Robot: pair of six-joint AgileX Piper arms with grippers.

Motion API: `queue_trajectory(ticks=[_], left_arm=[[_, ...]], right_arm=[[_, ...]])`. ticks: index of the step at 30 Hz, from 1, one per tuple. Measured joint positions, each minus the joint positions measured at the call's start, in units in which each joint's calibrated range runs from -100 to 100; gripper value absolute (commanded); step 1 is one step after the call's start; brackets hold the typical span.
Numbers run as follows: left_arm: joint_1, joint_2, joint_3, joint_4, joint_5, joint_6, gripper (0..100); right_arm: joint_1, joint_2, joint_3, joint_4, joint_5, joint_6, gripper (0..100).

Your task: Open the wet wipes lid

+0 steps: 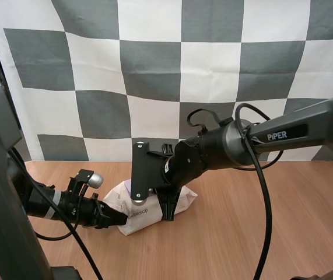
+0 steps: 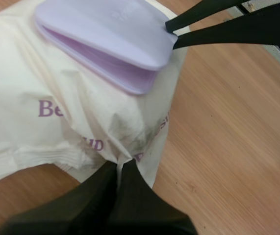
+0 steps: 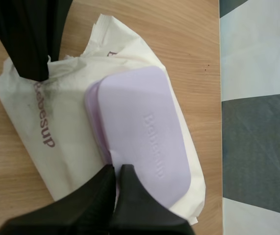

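High view: the wooden table (image 1: 259, 221) carries the pack of wipes (image 1: 143, 220) near the middle of its visible stretch. The pack lies flat, with its lilac lid (image 1: 129, 188) facing up toward the pack's 10 o'clock end.

The two arms close on the pack from opposite sides, which reads as a split of work: one anchors, one lifts. The left gripper (image 1: 121, 219) comes in at the pack's 8 o'clock edge. In the left wrist view its fingers are clenched on the crimped end seam of the soft wrapper, a thin fold caught between the tips. I judge this hold is there to stop the light pack sliding or rising when the lid is pulled.

The right gripper (image 1: 167, 214) reaches down at the pack's 4 o'clock side. In the right wrist view its tips are pressed together at the lid's long side, apparently nipping the lip. The left wrist view shows a slim gap between the lid and its base, so the lid seems barely cracked rather than swung open. The next move likely calls for an upward, hinging pull.
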Motion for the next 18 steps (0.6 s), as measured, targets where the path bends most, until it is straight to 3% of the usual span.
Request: queue_trajectory(ticks=[18], left_arm=[[0.0, 0.0, 1.1, 1.1, 0.0, 0.0, 0]], right_arm=[[0.0, 0.0, -1.3, 1.2, -10.5, 0.4, 0]])
